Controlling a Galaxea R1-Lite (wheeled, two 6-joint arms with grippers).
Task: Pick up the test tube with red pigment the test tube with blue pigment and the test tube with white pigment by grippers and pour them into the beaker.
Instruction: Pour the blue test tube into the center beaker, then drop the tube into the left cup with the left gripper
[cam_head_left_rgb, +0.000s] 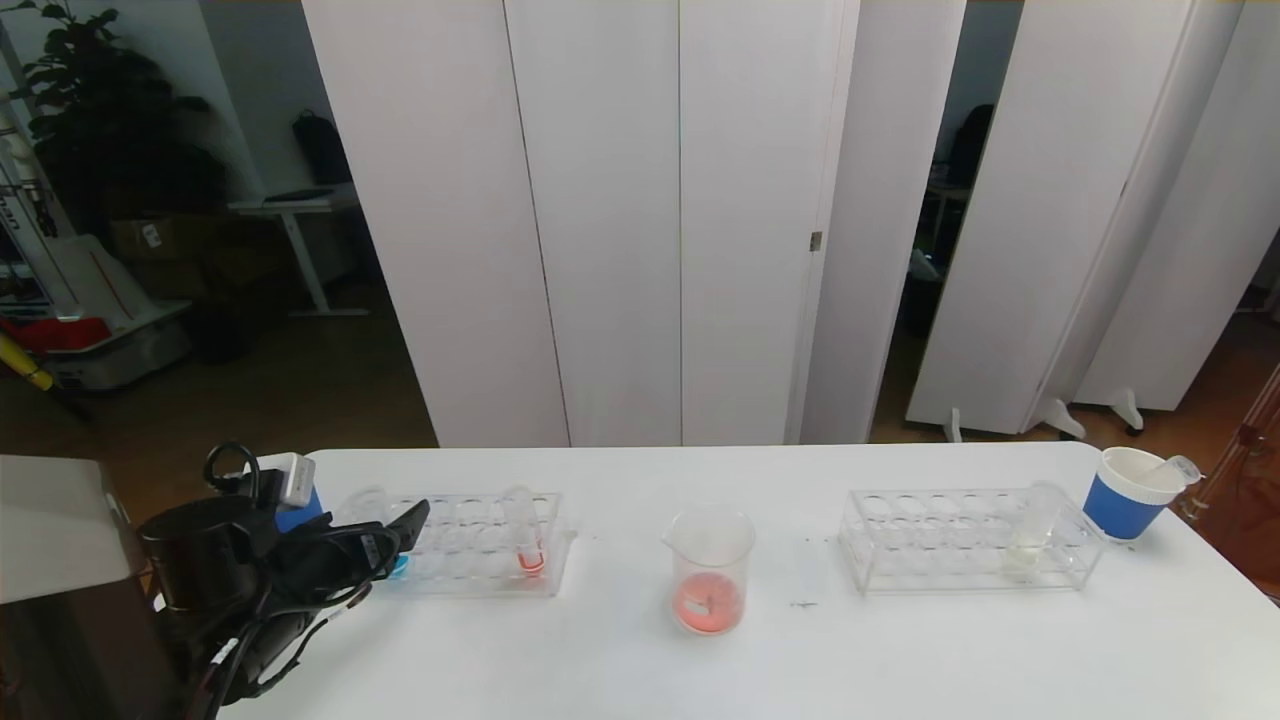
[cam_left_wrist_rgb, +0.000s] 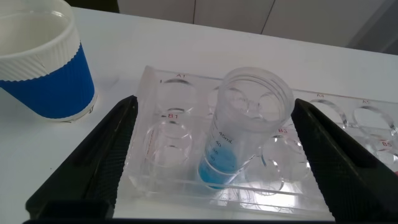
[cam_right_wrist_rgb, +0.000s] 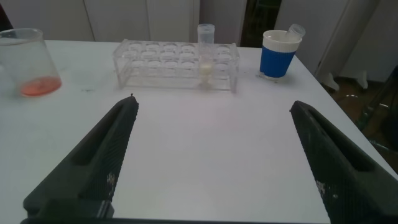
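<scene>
At desk's left edge: left gripper (cam_left_wrist_rgb: 214, 155) hovers over left rack (cam_head_left_rgb: 470, 545), jaws wide, empty, straddling test tube with blue pigment (cam_left_wrist_rgb: 239, 127) — judged lined up for grasp. Tube upright in rack's front row. Rack holes lettered A1, B1; tube graduations partly readable. Blue-sleeved cup (cam_left_wrist_rgb: 40, 59) just beside rack. Beaker (cam_head_left_rgb: 710, 570) mid-desk, orange-red liquid inside. Test tube with white pigment (cam_head_left_rgb: 1030, 540) upright in right rack (cam_head_left_rgb: 965, 540). Right gripper (cam_right_wrist_rgb: 211, 155) above bare desk (cam_head_left_rgb: 900, 650), jaws wide, empty.

White table (cam_head_left_rgb: 900, 660) w/ two clear racks: left rack (cam_head_left_rgb: 470, 545), right rack (cam_head_left_rgb: 960, 540). Blue-sleeved paper cup (cam_head_left_rgb: 1130, 495) at table's right far corner; another cup (cam_left_wrist_rgb: 40, 62) beside left rack. White partition panels (cam_head_left_rgb: 640, 220) behind; plant (cam_head_left_rgb: 90, 110) far left.
</scene>
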